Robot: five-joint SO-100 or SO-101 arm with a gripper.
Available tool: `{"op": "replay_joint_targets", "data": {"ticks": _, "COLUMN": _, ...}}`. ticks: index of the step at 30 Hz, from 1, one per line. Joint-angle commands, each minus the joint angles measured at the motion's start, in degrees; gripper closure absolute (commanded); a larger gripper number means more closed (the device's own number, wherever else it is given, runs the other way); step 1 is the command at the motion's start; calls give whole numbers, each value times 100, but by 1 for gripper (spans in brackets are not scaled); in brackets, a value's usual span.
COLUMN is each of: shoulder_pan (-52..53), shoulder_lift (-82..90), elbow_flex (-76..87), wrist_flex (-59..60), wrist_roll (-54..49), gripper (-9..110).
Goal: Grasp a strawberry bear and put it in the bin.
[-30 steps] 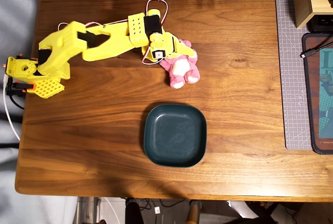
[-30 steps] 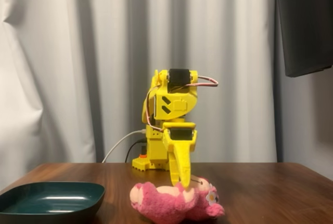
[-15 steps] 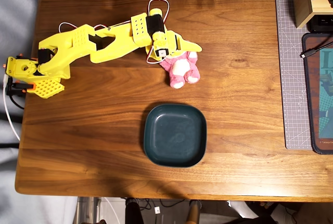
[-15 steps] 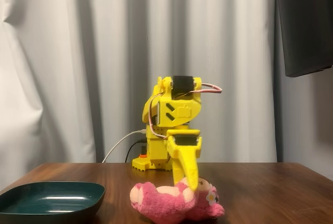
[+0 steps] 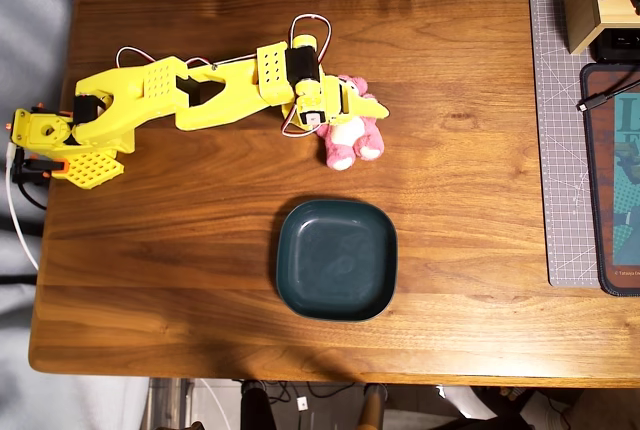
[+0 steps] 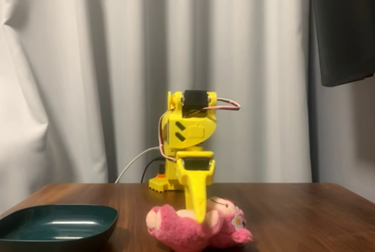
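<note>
Reaching down onto the strawberry bear (image 5: 347, 135), the yellow arm's hand (image 5: 352, 108) presses into the plush where it lies on the wooden desk (image 5: 180, 240) — the toy directly beneath the hand and touching it, a placement that judging by the task sets up the lift. Whether the hand is shut on the plush or merely poised around it cannot be told from either the overhead or the fixed view (image 6: 196, 217). The bin (image 5: 337, 259) waits empty — well apart from the hand, toward the desk's near edge. No brand or legible writing shows on bear, bin or arm.
</note>
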State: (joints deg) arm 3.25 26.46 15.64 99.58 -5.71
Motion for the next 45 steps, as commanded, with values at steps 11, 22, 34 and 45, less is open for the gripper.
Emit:
{"op": "replay_joint_targets", "data": {"ticks": 11, "shoulder_pan": -18, "shoulder_lift": -237, "elbow_flex": -747, "wrist_flex": 325, "wrist_roll": 79, "gripper": 57}}
{"op": "replay_joint_targets", "data": {"ticks": 22, "shoulder_pan": 343, "shoulder_lift": -237, "elbow_flex": -686, "wrist_flex": 325, "wrist_roll": 176, "gripper": 57}}
{"op": "replay_joint_targets", "data": {"ticks": 34, "shoulder_pan": 439, "shoulder_lift": -237, "elbow_flex": -712, "wrist_flex": 325, "wrist_roll": 237, "gripper": 80}}
{"op": "replay_joint_targets", "data": {"ticks": 45, "shoulder_pan": 396, "shoulder_lift": -237, "elbow_flex": -773, "wrist_flex": 325, "wrist_roll": 246, "gripper": 102}}
